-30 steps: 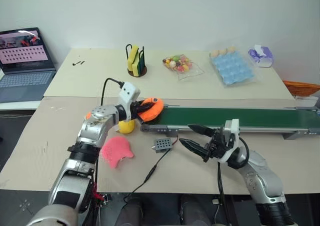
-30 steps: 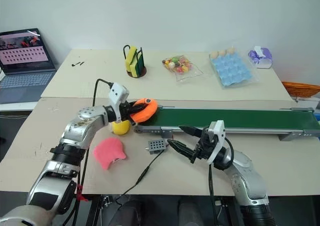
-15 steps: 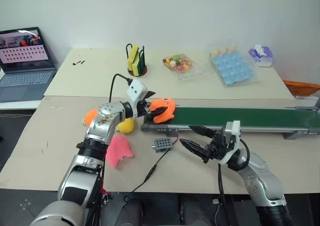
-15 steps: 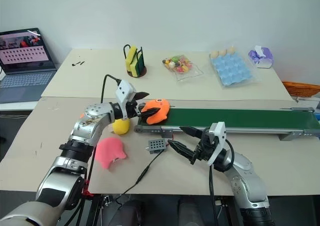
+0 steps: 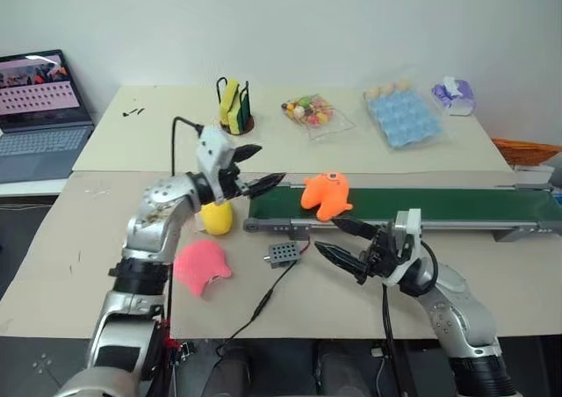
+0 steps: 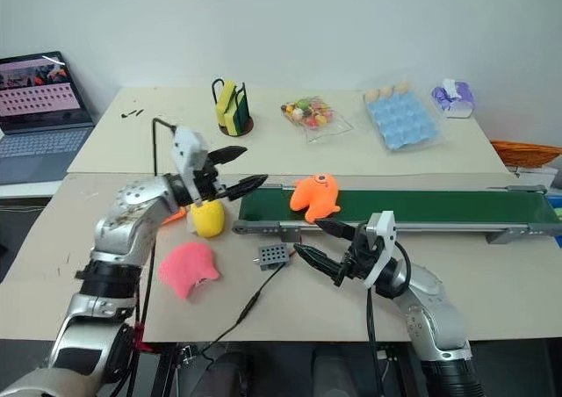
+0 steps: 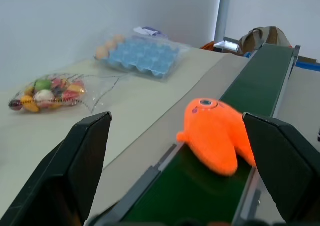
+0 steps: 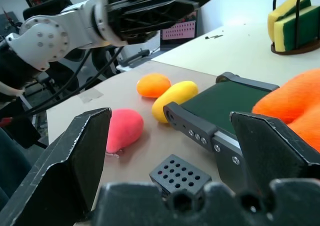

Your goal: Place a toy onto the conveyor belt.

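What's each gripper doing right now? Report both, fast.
Left gripper: open, empty, beside the long dark-green conveyor belt; the bright orange one-eyed plush monster toy lies on it.
Right gripper: open, empty.

I see a plain white wall across the top of the frame, with two pale tables pushed together below it. A white side desk sits at upper left, evenly lit.

Silver arms; black-fingered left hand; black cables
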### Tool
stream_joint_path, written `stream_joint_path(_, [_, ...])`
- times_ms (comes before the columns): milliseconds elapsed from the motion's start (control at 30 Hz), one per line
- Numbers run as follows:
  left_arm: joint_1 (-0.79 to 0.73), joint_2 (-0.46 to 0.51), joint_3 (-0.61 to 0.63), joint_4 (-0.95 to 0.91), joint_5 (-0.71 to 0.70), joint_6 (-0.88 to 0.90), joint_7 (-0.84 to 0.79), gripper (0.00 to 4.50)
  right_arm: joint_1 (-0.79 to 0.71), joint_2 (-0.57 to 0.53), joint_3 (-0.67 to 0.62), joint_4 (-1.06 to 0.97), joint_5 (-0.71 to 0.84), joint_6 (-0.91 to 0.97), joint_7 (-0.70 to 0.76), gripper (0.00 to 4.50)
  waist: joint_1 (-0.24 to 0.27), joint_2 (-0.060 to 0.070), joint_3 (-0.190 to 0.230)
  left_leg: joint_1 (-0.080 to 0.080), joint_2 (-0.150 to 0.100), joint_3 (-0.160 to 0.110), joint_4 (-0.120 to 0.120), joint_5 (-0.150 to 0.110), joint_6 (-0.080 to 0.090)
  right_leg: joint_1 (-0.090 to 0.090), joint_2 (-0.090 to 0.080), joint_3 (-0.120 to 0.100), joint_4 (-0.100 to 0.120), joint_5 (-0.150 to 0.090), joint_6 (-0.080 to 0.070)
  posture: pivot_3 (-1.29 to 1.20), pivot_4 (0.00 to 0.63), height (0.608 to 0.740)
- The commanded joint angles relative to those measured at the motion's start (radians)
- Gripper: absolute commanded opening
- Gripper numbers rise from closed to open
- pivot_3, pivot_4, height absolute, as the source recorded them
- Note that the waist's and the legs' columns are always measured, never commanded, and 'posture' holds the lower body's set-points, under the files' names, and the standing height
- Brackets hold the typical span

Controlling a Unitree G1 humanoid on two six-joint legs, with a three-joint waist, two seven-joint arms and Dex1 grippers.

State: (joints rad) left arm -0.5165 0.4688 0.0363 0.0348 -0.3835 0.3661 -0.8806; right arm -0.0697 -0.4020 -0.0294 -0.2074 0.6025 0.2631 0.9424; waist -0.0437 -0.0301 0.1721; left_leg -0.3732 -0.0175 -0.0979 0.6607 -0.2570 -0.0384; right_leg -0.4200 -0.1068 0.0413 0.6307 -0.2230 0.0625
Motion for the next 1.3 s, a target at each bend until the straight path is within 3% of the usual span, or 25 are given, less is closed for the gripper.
stream_joint_path(33, [0.090,0.074,0.056,-0.099,-0.063,0.050,-0.052,4.48,0.005,-0.013,-0.013,-0.029,0.002,-0.020,0.014,4.50,0.000,0.000,0.000,0.000,0.000,0.000,0.000,0.000,0.000,0.000,0.000,0.000,0.000,0.000,0.000,0.00,0.150,0.740])
stream_joint_path(167, [0.135,0.114,0.082,-0.149,-0.087,0.060,-0.049,4.48,-0.003,-0.020,-0.024,-0.023,0.014,-0.015,0.018,4.50,0.013,0.000,0.000,0.000,0.000,0.000,0.000,0.000,0.000,0.001,0.000,-0.001,0.000,0.000,0.000,0.00,0.150,0.740])
stream_joint_path(1300, [0.069,0.027,0.040,-0.132,-0.103,0.039,-0.003,4.48,-0.016,-0.038,-0.029,-0.011,0.016,-0.017,0.030,4.50,0.022,0.000,0.000,0.001,0.000,0.000,0.000,0.000,0.000,0.001,0.000,0.000,0.000,0.001,-0.001,0.00,0.150,0.740])
